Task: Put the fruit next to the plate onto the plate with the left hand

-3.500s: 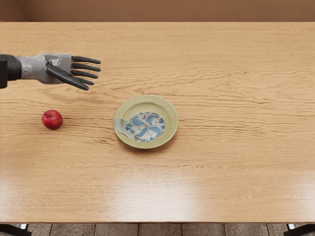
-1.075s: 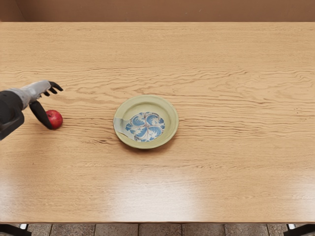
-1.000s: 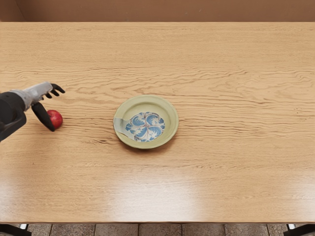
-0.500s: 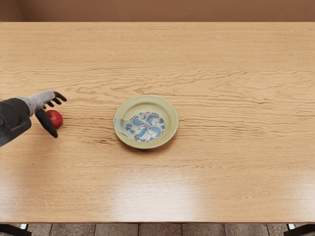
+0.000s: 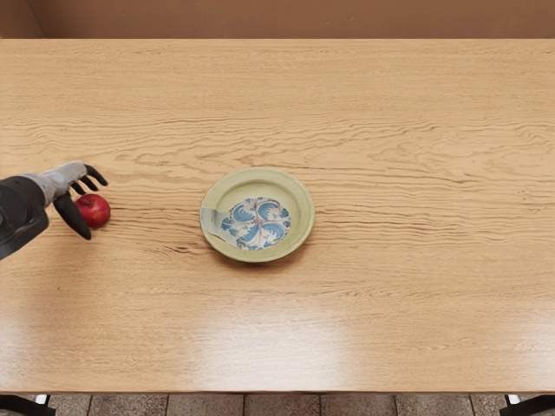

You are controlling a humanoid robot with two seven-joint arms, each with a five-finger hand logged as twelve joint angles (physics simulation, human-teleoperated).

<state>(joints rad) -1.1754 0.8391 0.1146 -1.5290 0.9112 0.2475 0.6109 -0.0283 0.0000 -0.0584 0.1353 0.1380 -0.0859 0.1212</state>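
Apple (image 5: 94, 211) sits on the surface (image 5: 390, 113), well left of the plate (image 5: 257, 174) and not on it yet. Left hand (image 5: 68, 186) comes in from the left edge, right beside the fruit. It's wide open: the thumb hangs at the apple's left side and the other fingers (image 5: 90, 179) fan out just behind and above it. Nothing is gripped so far. Can't tell whether the thumb touches the skin or is only v. close. Right arm not in view.

Handling, my guess: small, round, firm and light, so weight is no problem. The smooth, glossy skin w/ no flat faces means it'll roll or squirt out if pinched off-centre or nudged from one side only. It's stiff enough to take a fair squeeze w/o damage.

Best hold is across the widest part, thumb on one side and fingers wrapped over the far side and top, approx. opposite each other. The fingers need to drop around it before closing. The plate has a shallow rim, so set the apple near the middle or it may roll off.
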